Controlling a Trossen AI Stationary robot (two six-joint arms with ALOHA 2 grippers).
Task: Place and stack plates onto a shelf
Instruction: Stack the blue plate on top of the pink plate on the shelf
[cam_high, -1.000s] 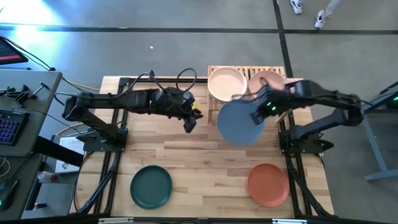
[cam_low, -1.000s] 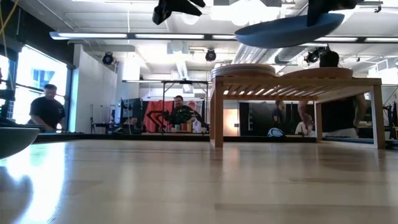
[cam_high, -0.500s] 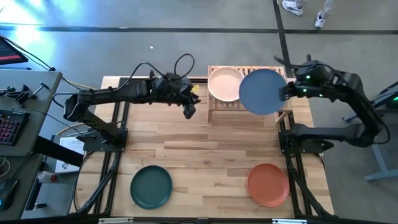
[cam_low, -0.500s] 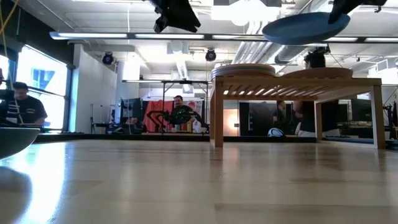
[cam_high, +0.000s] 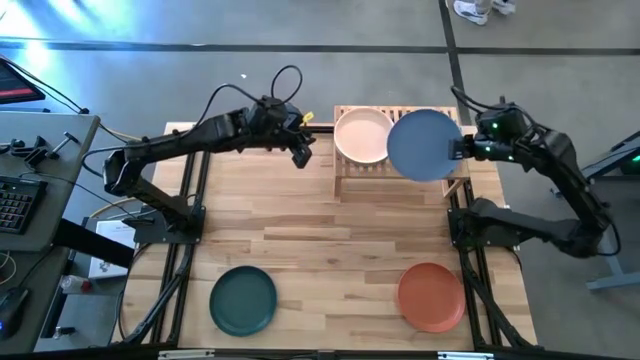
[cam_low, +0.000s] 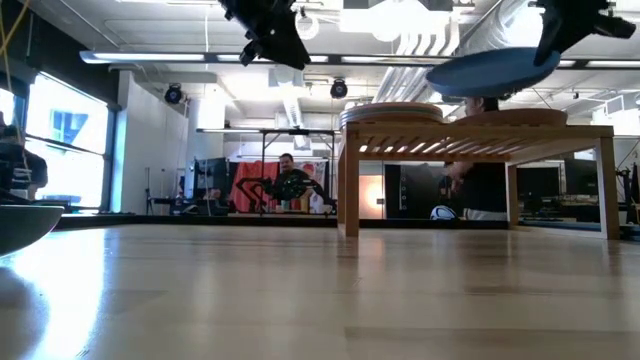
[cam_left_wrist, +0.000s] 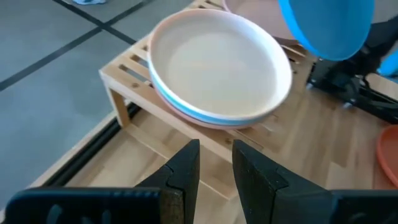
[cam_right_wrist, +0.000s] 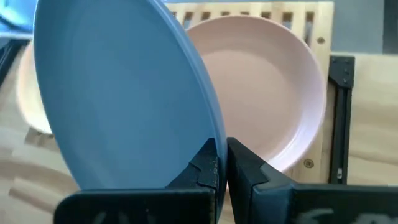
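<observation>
Looking straight down, the right gripper (cam_high: 458, 150) pinches the rim of the blue plate (cam_high: 424, 145), which hangs over the right half of the shelf (cam_high: 345, 166), above the pink plate there. The left gripper (cam_high: 301, 152) hovers beside the shelf's left end, near the peach plate (cam_high: 361, 135); a dark green plate (cam_high: 242, 300) and a terracotta plate (cam_high: 431, 296) wait on the tabletop (cam_high: 330, 245).

From table height, the blue plate (cam_low: 492, 70) floats tilted, clear of the stacks.

The left wrist view shows the left fingers (cam_left_wrist: 186, 171) a little parted, holding nothing.

The right wrist view shows the fingers clamped on the blue rim over the pink plate (cam_right_wrist: 267, 87). Released while tilted, it could land off-centre and slide off the stack.
</observation>
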